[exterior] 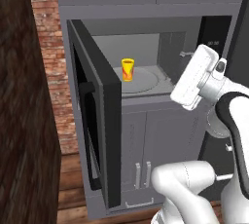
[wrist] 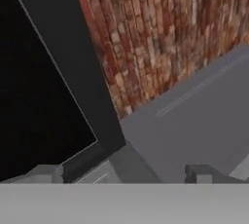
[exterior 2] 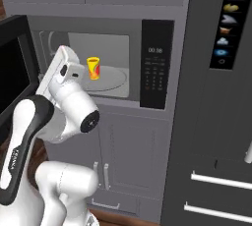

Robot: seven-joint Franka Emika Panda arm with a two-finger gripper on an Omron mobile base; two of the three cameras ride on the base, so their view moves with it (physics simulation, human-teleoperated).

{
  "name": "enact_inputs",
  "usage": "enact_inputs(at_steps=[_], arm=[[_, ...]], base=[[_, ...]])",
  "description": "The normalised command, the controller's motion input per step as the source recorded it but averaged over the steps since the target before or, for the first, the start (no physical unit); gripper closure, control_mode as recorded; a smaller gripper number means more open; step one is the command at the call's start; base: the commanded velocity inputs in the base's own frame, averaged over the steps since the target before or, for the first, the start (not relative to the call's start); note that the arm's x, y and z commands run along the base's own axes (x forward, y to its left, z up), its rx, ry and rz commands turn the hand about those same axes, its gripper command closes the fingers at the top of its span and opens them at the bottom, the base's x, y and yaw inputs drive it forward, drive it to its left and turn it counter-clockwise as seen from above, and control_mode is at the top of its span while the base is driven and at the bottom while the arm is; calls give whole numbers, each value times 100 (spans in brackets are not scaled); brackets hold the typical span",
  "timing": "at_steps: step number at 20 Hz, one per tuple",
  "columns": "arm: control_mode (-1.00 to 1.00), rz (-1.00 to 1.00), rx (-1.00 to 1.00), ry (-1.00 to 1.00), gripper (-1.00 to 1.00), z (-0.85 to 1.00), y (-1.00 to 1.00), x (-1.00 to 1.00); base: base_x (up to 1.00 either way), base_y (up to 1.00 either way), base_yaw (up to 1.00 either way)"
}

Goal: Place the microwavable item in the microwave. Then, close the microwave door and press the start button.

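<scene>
Round grey turntable (exterior: 141,79) sits on the microwave (exterior: 165,43) cavity floor, centre of the left base frame. Small yellow cup (exterior: 127,69) stands upright on its left part.

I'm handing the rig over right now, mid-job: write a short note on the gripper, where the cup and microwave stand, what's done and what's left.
Gripper: open, holding nothing, pointed toward the open door's edge and the brick wall.
Yellow cup: upright on the round turntable inside the microwave.
Microwave door: swung wide open to the left.
Keypad panel: on the right of the cavity, untouched.
Done: cup is placed in the microwave.
Left: swing the door shut, then press the start button on the keypad.
</scene>
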Motion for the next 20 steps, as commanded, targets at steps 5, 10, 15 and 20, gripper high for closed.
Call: enact_inputs(at_steps=[5,10,15,20], arm=[[-100,5,-44,-55,-100,42,0,-100],[-100,0,-48,-69,-100,-3,20,-100],[-100,9,-51,-76,-100,-20,45,-100],[-100,7,-59,-71,-100,-30,78,-99]], base=[[0,0,0],[0,0,0],[0,0,0],[0,0,0]])
